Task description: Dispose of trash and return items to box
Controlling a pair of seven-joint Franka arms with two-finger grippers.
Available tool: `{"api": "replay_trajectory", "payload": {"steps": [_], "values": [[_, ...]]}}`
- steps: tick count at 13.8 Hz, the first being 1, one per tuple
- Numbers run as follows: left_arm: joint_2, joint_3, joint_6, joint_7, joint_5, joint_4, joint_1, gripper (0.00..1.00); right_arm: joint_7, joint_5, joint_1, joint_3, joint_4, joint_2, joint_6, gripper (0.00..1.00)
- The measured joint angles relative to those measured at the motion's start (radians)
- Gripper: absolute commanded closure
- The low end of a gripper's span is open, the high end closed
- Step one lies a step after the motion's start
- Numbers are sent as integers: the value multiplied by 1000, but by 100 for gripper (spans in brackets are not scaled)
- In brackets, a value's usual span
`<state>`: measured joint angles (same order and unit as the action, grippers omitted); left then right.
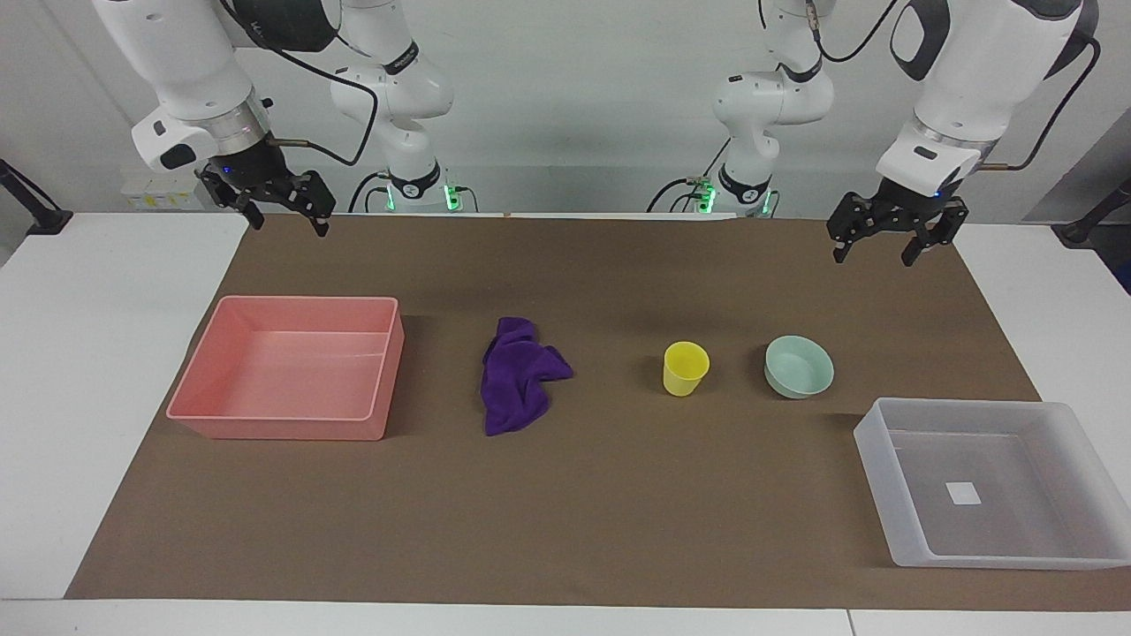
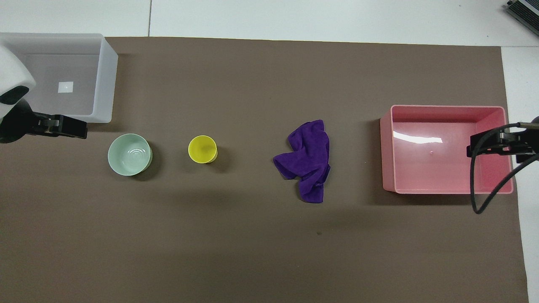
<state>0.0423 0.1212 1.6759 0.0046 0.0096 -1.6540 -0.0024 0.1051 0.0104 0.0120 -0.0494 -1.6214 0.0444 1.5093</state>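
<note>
Nearest the facing camera sat the translucent whitish plastic box [image 1: 910, 521] with low walls and a small white label, empty, at the left arm's end of the brown mat [image 1: 565, 521]. Closer to the robots, in a row across the mat, lay the shallow mint-green bowl [image 1: 799, 366], the small yellow plastic cup [image 1: 686, 367], the crumpled deep-purple fabric cloth [image 1: 519, 375] and, at the right arm's end, the empty pink plastic tray [image 1: 203, 389].

Neither arm had begun. The left gripper [image 1: 884, 245] hung raised over the mat, its fingers apart and holding nothing; the right gripper [image 1: 287, 214] hung likewise, fingers apart and empty.

Judging from the layout, the sensible split was the right arm taking the cloth to the pink tray and the left arm carrying bowl and cup to the box. The cloth probably wanted a pinch at its highest fold, pressed well into the fabric. The cup would suit a grip across its rim, and the bowl one finger inside its wall.
</note>
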Motion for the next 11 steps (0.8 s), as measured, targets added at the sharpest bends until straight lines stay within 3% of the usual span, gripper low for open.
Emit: {"api": "replay_trajectory", "payload": {"steps": [11], "values": [[0, 0, 15, 0, 0, -16, 3, 0, 0, 0, 0, 0, 0, 0, 0, 0]]}}
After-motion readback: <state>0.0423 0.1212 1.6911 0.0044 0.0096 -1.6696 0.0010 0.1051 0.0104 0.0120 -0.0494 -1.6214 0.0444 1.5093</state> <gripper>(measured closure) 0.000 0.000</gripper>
